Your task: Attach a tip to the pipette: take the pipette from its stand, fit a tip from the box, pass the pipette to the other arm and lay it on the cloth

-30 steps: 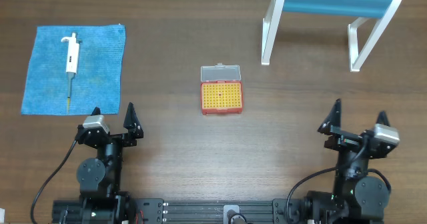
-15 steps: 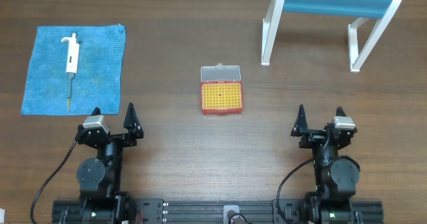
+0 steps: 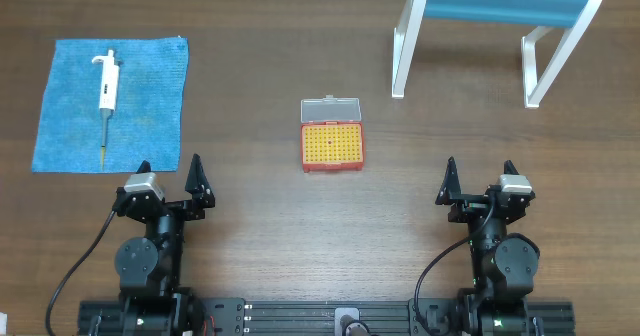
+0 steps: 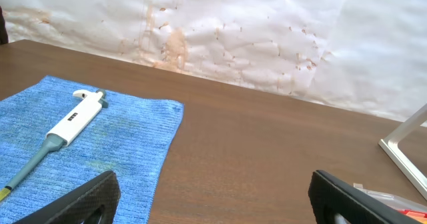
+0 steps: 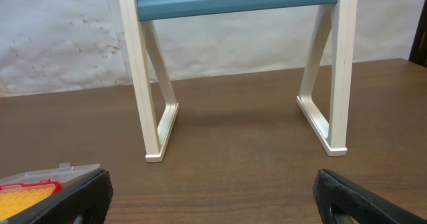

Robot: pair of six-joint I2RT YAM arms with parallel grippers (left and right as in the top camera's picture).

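Observation:
The white pipette [image 3: 106, 86] lies on the blue cloth [image 3: 150, 116] at the table's left, with a yellow tip fitted at its near end. In the left wrist view the pipette [image 4: 73, 121] rests on the cloth [image 4: 127, 151], well ahead of my left gripper [image 4: 213, 207]. That left gripper [image 3: 168, 171] stands open just below the cloth's near edge, holding nothing. The orange tip box [image 3: 332, 146] sits mid-table with its clear lid folded back. My right gripper [image 3: 480, 174] is open and empty, near its base. The blue-and-white stand [image 3: 500, 1] at the back right holds nothing.
The stand's white legs [image 5: 157, 117] rise ahead of the right gripper [image 5: 213, 207], with the tip box [image 5: 33, 187] off to one side. Bare brown tabletop [image 3: 280, 216] lies between the two arms. A white wall [image 4: 267, 31] backs the table.
The right arm swung left from the table's right edge about a second ago, and has kept still for the last half second. The left arm, pipette and box have not moved.

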